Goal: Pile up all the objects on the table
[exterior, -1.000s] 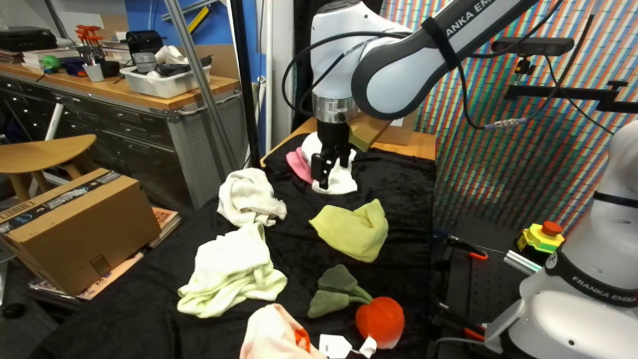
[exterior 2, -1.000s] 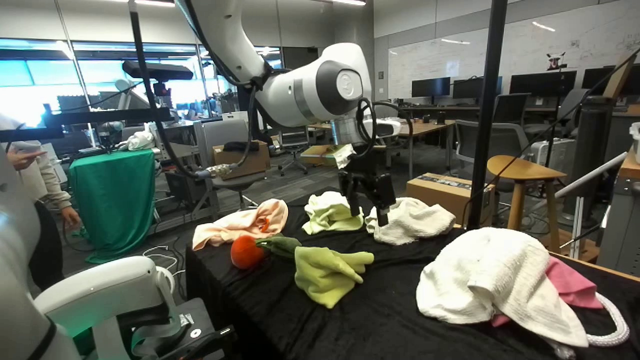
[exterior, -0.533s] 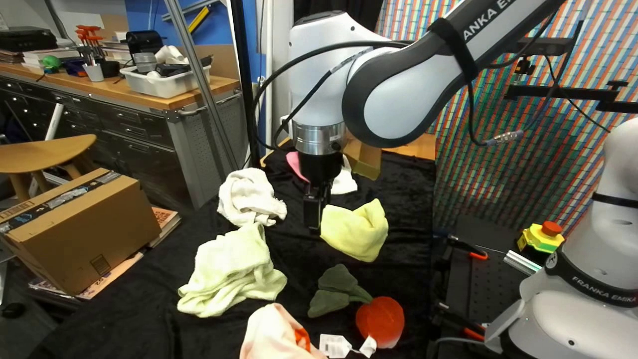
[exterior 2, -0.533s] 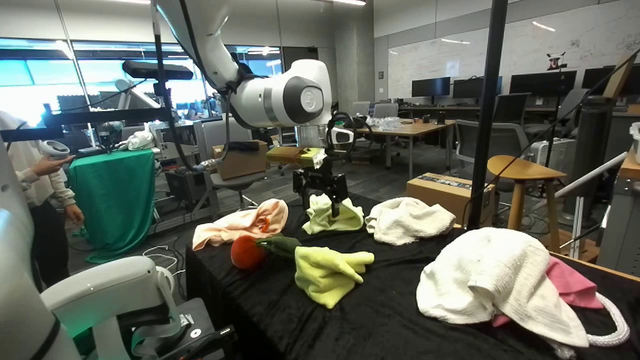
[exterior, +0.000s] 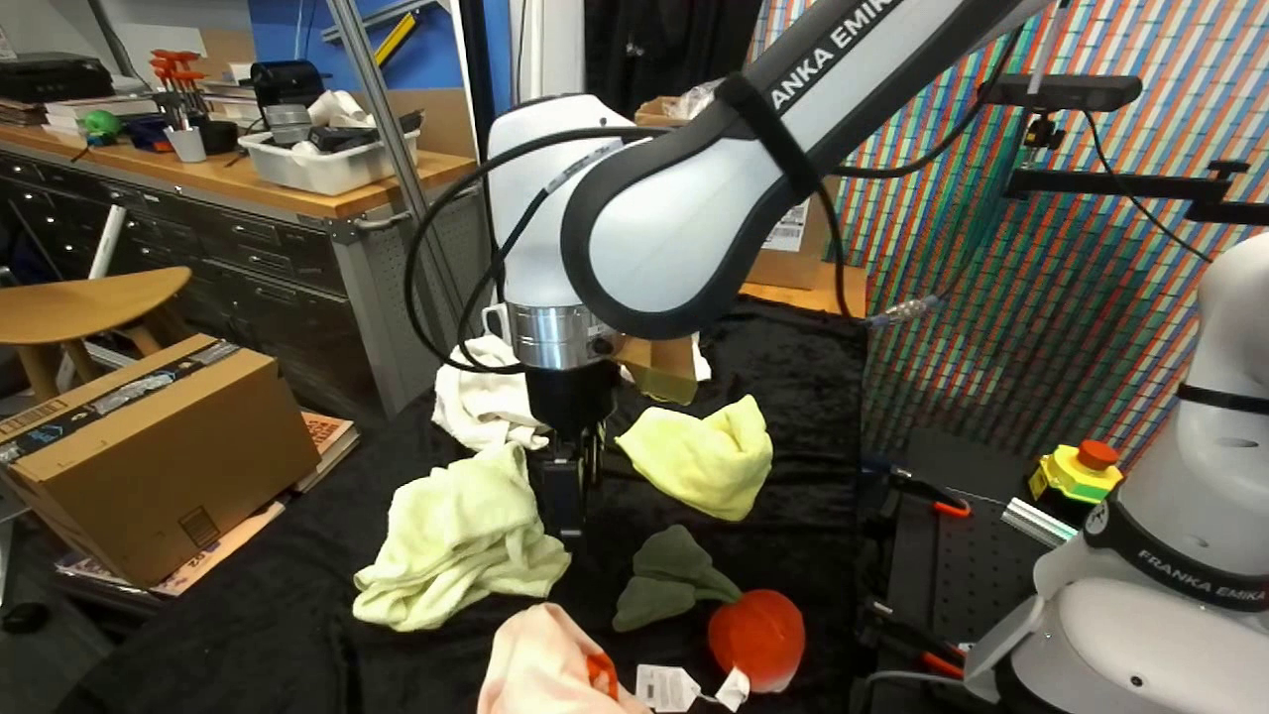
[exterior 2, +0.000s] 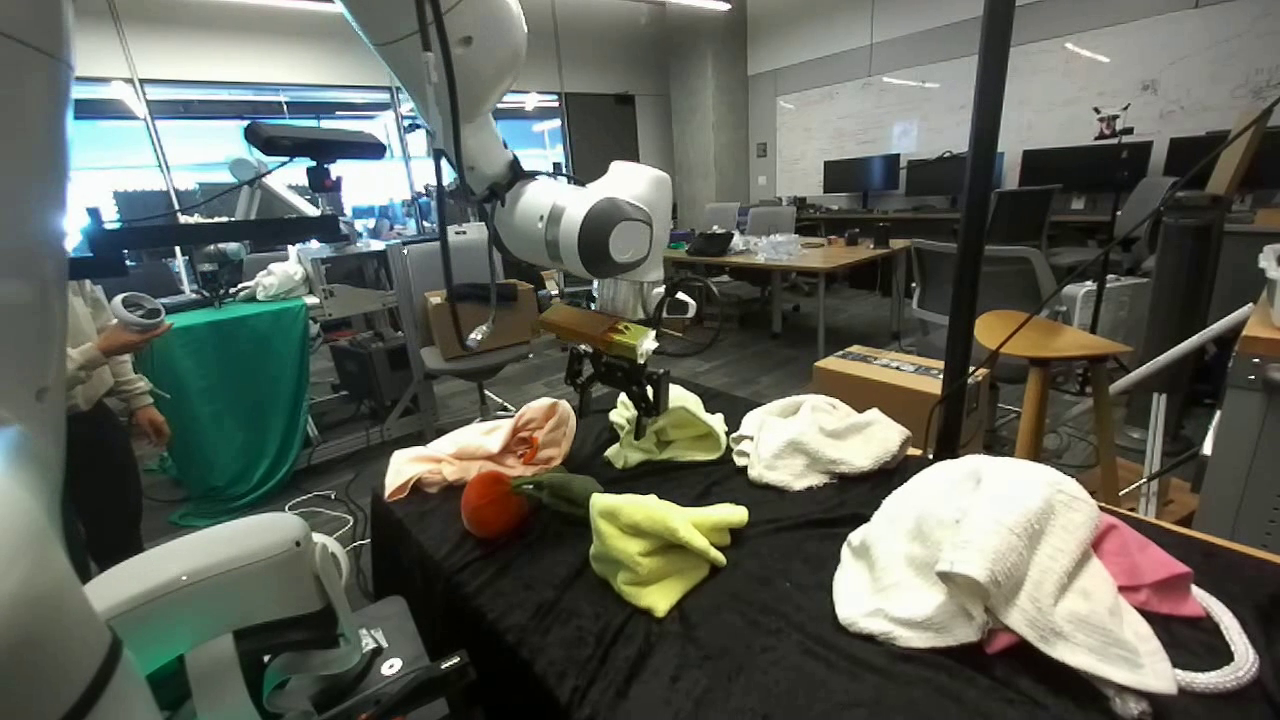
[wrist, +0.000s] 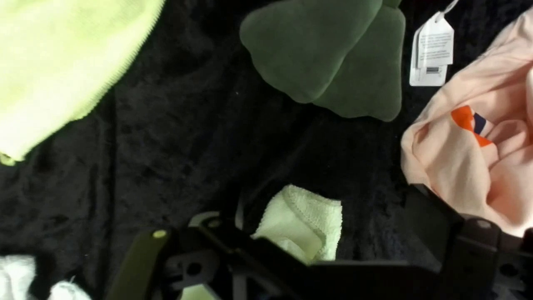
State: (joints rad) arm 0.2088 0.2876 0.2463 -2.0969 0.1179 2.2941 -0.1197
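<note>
Lining up for the next pick looked like the step in hand. Gripper [exterior 2: 612, 421] hung beside the pale green cloth [exterior: 456, 545], jaws wide apart, nothing held. Wrist view had a bit of that cloth between the jaws; couldn't tell whether they touched it.

Piling read as early: large white cloth [exterior 2: 985, 560] lay over a pink piece [exterior 2: 1145, 565], probably the pile's start. Everything else sat spread over the black-topped table [exterior 2: 780, 640]: crumpled white cloth [exterior 2: 820, 440], yellow-green cloth [exterior: 704, 458], peach cloth [exterior: 545, 664], red plush [exterior: 756, 635] with dark green leaves [exterior: 672, 555].

Next move likely called for centring on the pale green cloth, dropping down, closing on a thick fold, then a high carry to the large white cloth. Guessed risk: pinching only a thin edge.

Vs a second earlier: gripper had been in front of the crumpled white cloth in an exterior view; since then it had swung across to the pale green one. Jaw opening unchanged. Cloths hadn't shifted in either exterior view.
</note>
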